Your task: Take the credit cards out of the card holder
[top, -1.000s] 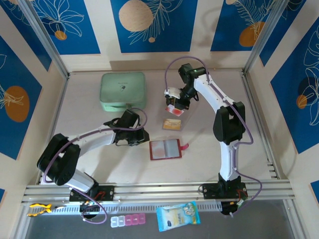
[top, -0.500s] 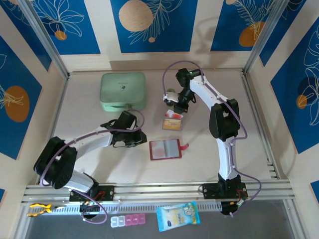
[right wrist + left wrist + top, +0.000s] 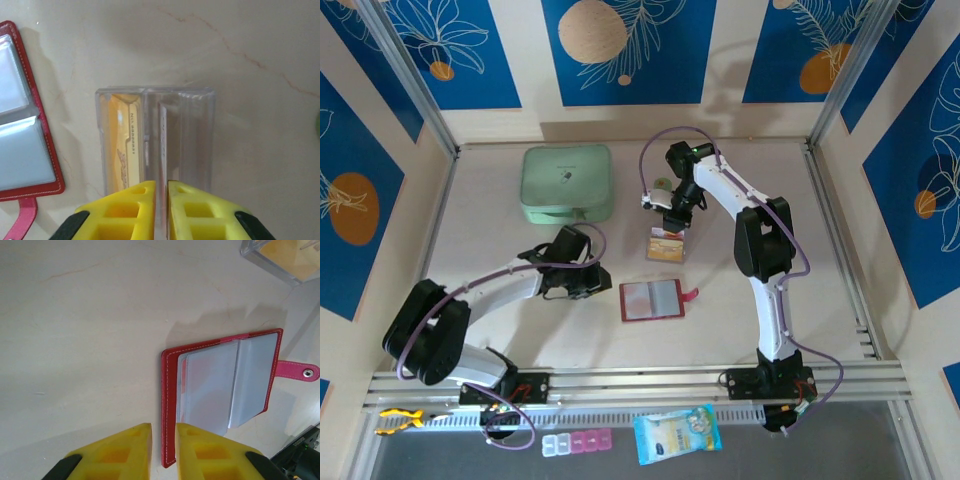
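- The card holder [image 3: 650,300] lay open and flat on the table [image 3: 620,350], between the two arms. Its clear sleeves [image 3: 225,385] faced up and its snap tab [image 3: 690,294] pointed right.
- Whether any card sat inside those sleeves could not be told.
- The left gripper [image 3: 163,432] hung at the card holder's left edge. Its yellow fingers stood a narrow gap apart, with nothing between them.
- A clear tray [image 3: 200,97] stood just beyond the card holder on its far side, apart from it.
- A yellow-orange card [image 3: 125,145] leaned in the tray's near slot.
- A second card [image 3: 161,135] stood on edge in the slot just beyond. From the right wrist only its thin edge could be seen; from above it looked red and whitish.
- The right gripper [image 3: 161,186] hung over the tray with its fingers almost together. The second card's edge ran into the slit between them, but I cannot tell whether the fingers clamped the card or stood free of it.
- A mint-green zip case [image 3: 567,184] lay at the far left of the table, well apart from the card holder and the tray.
- On the near ledge in front of the arm bases lay a pill organiser [image 3: 578,442] and, to its right, a blue-and-yellow packet [image 3: 677,432].
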Tool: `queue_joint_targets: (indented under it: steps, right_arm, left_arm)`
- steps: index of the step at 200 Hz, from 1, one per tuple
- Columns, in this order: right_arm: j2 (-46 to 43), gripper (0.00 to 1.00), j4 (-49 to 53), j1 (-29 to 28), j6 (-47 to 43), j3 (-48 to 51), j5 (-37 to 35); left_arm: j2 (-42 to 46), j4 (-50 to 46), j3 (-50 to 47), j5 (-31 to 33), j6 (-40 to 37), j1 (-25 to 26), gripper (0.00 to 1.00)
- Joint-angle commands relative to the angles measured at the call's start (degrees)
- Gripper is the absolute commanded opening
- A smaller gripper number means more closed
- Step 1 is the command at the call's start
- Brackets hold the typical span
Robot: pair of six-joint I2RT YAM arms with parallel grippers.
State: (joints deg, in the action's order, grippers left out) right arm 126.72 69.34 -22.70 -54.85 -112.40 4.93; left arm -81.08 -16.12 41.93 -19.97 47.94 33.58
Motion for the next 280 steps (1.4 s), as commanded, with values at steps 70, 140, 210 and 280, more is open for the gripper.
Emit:
queue_joint_targets:
  steps: [70,140,210,280]
  right_arm:
    - [-15.34,0.09,-14.33,-0.84,10.54,10.18,-2.14]
    - [-29.84,0.04,-27.76,-3.44,37.12,29.66,0.95]
    - [-41.79,0.03,-36.2,-5.75,73.13,47.58,0.83]
    - [-43.67,0.06,-39.33,-12.67,92.79,57.03,7.11]
  left_arm:
    - [-0.36,1.32,0.34,-3.21,0.85,-0.35,0.19]
    - [-4.92,4.66,2.47,-3.24,2.69,4.5,0.18]
    - [-7.52,5.76,2.55,-1.24,3.93,8.86,0.15]
    - [-8.89,5.67,1.31,-0.65,4.18,9.34,0.05]
